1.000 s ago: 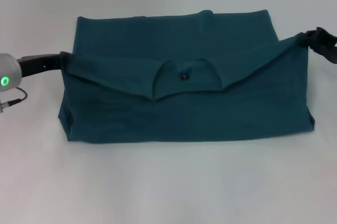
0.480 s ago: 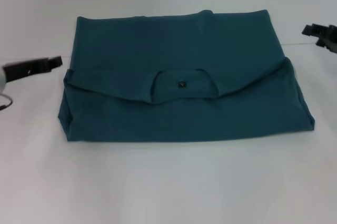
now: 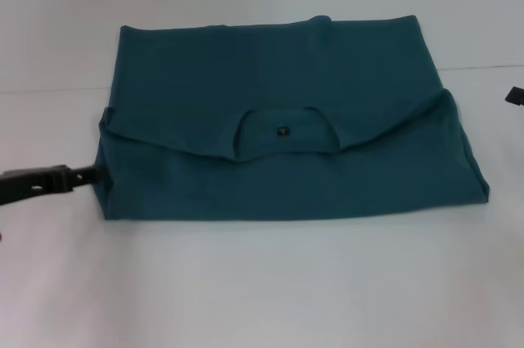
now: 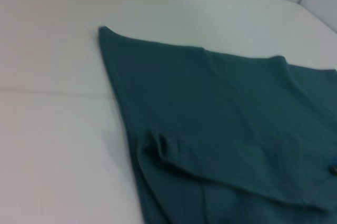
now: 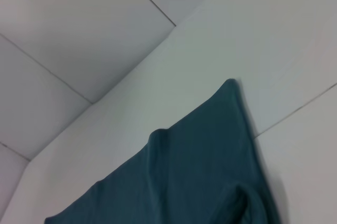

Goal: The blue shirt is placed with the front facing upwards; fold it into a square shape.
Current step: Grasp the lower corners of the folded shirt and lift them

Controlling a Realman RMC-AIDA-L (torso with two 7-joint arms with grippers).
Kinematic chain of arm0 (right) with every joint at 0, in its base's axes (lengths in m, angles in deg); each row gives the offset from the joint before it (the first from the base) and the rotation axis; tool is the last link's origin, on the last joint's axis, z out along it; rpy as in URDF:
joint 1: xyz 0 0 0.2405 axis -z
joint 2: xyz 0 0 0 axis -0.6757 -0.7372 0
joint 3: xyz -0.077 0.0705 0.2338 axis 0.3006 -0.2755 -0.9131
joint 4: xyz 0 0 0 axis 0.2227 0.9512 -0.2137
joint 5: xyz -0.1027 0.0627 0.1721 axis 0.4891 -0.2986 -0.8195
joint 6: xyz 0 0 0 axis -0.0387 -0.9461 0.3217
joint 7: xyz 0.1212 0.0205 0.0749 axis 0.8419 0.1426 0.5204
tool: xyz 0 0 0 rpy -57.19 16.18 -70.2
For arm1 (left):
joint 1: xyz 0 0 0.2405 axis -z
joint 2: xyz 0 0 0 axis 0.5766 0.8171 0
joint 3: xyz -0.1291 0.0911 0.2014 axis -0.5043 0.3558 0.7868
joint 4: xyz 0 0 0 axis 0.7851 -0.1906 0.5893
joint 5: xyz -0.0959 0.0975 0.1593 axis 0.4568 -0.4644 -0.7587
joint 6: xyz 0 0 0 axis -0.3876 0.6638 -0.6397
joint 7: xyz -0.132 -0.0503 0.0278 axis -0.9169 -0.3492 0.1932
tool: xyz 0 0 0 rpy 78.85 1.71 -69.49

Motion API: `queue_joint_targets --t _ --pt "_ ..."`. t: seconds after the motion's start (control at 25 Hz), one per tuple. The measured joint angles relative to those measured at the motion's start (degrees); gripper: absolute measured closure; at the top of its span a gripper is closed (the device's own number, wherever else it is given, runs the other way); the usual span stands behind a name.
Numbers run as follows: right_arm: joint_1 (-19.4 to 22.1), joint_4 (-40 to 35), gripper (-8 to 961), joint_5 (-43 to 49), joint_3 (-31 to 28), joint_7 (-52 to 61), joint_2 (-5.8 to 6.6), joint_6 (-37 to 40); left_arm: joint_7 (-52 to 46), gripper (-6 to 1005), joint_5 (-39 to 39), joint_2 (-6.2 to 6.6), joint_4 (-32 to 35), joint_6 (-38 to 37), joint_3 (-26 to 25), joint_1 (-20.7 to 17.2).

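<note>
On our left, the left gripper point(image 3: 86, 174) lies low over the white worktop point(image 3: 262, 282), its tip pointing straight at the near left edge of the blue shirt point(image 3: 286, 176) and just beside it, perhaps touching; whether its jaws are wide or narrow we cannot tell. The shirt lies in the middle of the worktop as a wide band, its long axis running left to right, the collar point(image 3: 282, 128) folded down onto the front layer. That makes our left arm much the nearer one, and we judge the coming fold will carry this left end across toward the right. At the far right only a dark sliver of the right gripper point(image 3: 515, 96) shows at the frame edge, well apart from the cloth, jaws unreadable. Our left wrist view shows the puckered left corner of the folded layer, also seen from the head; the right wrist view shows the shirt's far edge, a far corner, the folded layer's puckered right corner and bare worktop.
</note>
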State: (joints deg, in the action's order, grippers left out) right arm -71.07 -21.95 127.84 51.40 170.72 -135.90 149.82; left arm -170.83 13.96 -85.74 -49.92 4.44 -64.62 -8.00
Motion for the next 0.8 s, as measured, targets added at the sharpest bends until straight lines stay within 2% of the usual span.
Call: queue_joint_targets --t 0.04,0.16,0.32,0.8 --pt "0.14 0.01 94 0.0 0.03 -0.01 0.0 0.47 -0.21 341 0.0 0.02 0.04 -0.71 0.85 -0.06" --pt "0.3 0.01 94 0.23 0.15 -0.06 0.1 0.97 -0.34 276 -0.69 0.07 0.86 0.27 4.35 -0.08" --pt "0.13 0.08 94 0.34 0.23 -0.11 0.02 1.11 -0.43 221 -1.28 -0.07 2.96 1.79 5.72 0.7" --pt "-0.1 0.63 94 0.34 2.29 -0.22 -0.21 1.25 -0.32 224 -2.81 -0.02 7.34 6.42 8.03 1.3"
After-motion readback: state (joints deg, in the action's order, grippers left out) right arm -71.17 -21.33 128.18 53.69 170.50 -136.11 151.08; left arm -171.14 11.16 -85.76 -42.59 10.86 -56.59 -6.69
